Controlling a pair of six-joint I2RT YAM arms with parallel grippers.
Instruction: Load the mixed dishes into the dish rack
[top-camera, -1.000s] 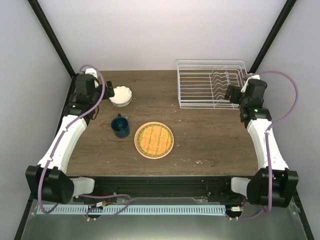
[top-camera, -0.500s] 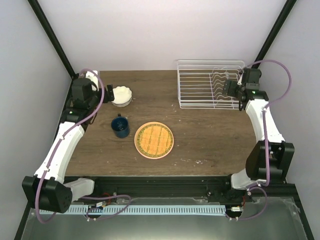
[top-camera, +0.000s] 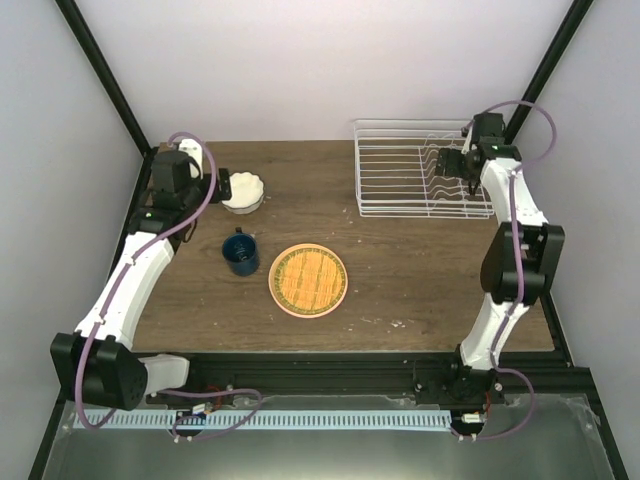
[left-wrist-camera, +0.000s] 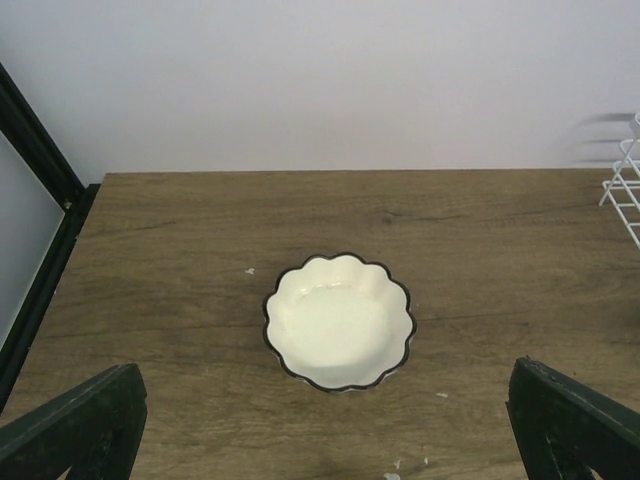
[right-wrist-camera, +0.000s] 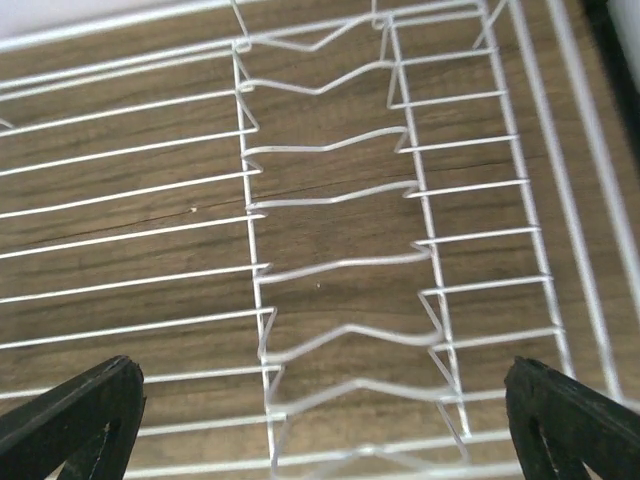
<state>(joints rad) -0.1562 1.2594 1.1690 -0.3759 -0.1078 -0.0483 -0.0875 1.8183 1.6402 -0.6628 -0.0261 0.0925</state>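
The small white scallop-edged bowl (top-camera: 242, 191) stands at the table's far left; in the left wrist view the bowl (left-wrist-camera: 340, 320) lies just ahead of my open left gripper (top-camera: 222, 185), apart from both fingers. A dark blue mug (top-camera: 240, 253) stands nearer, handle pointing away. The orange plate (top-camera: 308, 279) lies on the pink plate (top-camera: 272, 283), only the pink rim showing. The white wire dish rack (top-camera: 400, 170) sits at the far right, holding nothing. My right gripper (top-camera: 442, 163) hangs open above the rack's plate dividers (right-wrist-camera: 252, 215), holding nothing.
Black frame posts (top-camera: 535, 90) run up both back corners, one just behind my right arm. The rack's left edge (left-wrist-camera: 625, 185) shows at the right of the left wrist view. Small white crumbs (left-wrist-camera: 392, 476) lie on the wood near the bowl.
My right arm has swung from beside the rack's right end to above its divider section. The left gripper has edged slightly closer to the bowl. The dishes have not moved.
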